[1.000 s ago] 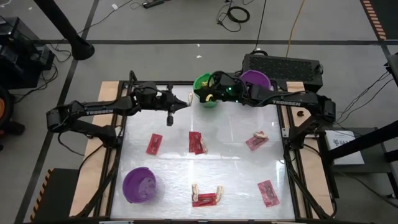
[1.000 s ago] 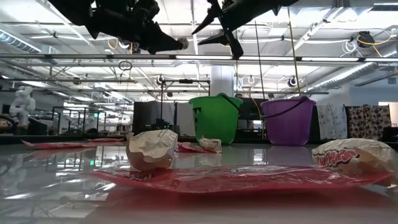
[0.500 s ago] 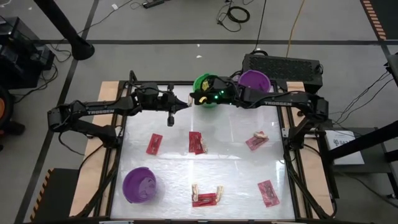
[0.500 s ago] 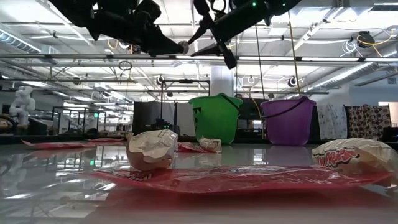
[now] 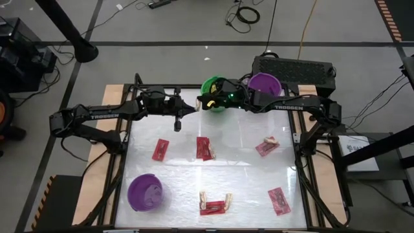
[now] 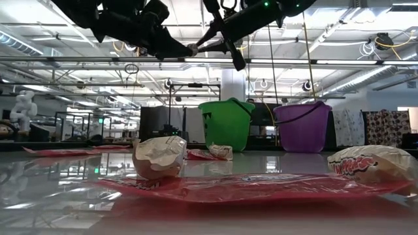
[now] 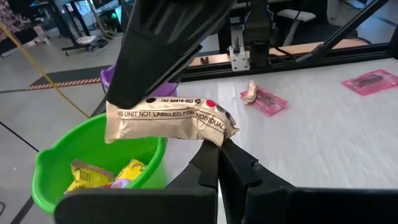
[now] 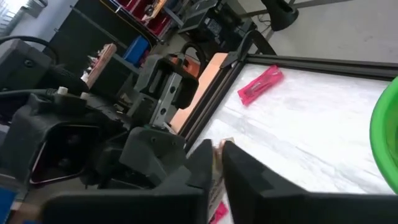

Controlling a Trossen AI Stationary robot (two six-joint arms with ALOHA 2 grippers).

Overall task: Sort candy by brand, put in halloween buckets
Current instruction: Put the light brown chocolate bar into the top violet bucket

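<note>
My left gripper (image 7: 219, 146) pinches one end of the beige candy packet (image 7: 168, 119); my right gripper (image 8: 217, 151) clamps the other. I should release left only once right's grip feels secure.

The tan candy packet (image 7: 168, 118) is half hidden — its print cut short behind the right end effector (image 7: 165, 37).

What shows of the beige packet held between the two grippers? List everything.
The packet is a small, crinkled beige wrapper with black print along one edge, looking like paper or foil. It hangs roughly level in the air beside the green bucket, clear of the table. The left gripper pinches one end, the right gripper the other.
</note>
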